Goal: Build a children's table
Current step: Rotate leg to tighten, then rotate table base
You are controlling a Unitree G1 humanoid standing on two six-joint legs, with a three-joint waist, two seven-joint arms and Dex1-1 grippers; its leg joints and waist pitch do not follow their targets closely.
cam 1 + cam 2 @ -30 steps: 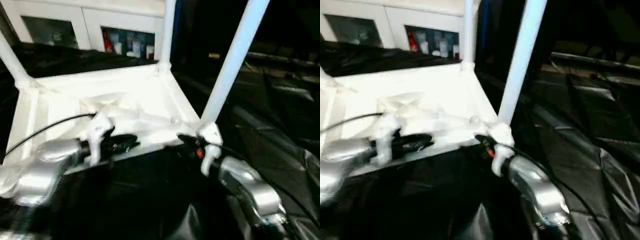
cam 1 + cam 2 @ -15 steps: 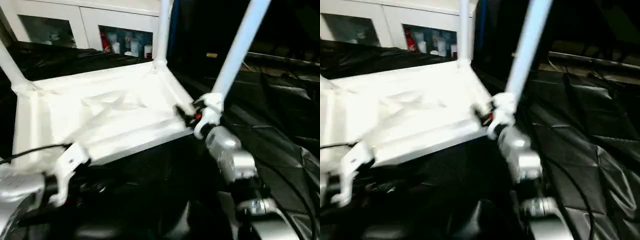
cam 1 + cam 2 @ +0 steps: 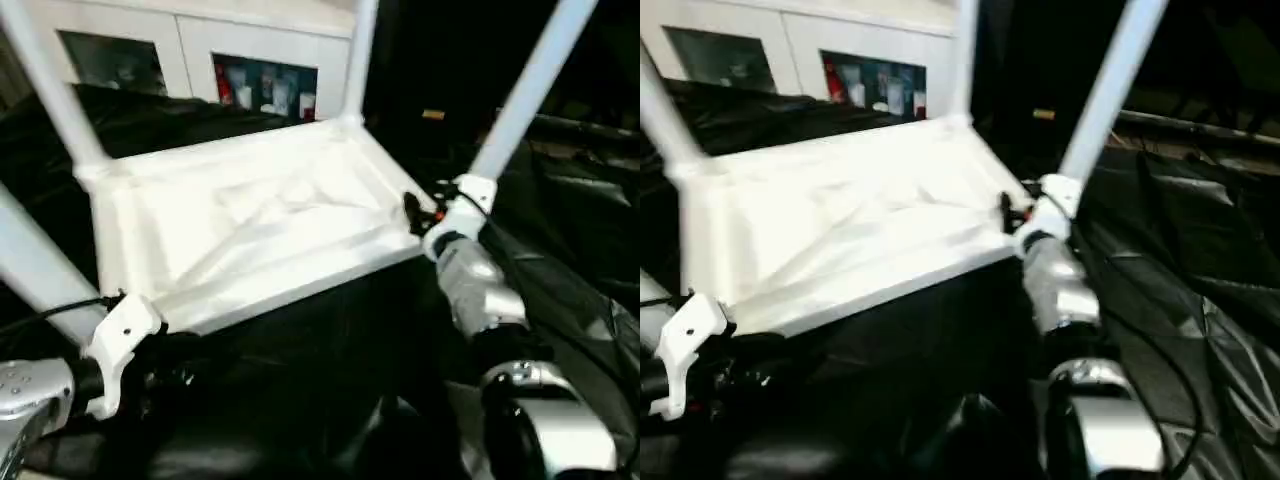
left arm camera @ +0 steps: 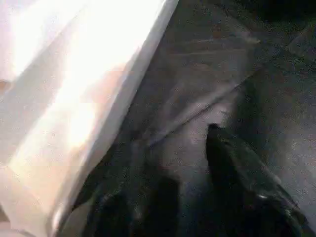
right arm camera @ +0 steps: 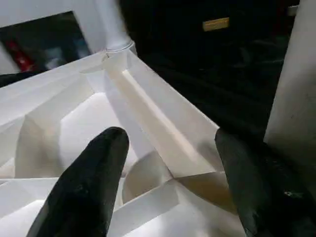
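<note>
The white tabletop lies upside down on black sheeting, its ribbed underside facing up. White legs stand in its corner sockets: near right, far right, far left and near left. My right gripper is at the near right corner, open. In the right wrist view its black fingers straddle the corner rim, beside the leg. My left gripper hangs low beside the tabletop's near edge, open over the sheet, holding nothing.
A white glass-door cabinet with small bottles inside stands behind the table. Crinkled black sheeting covers the surface all round. A thin black cable runs to my left wrist.
My left gripper has pulled back from the tabletop's near edge, down and to the left. My right gripper has moved along the near right corner. The camera has shifted, bringing the near left leg into view.
</note>
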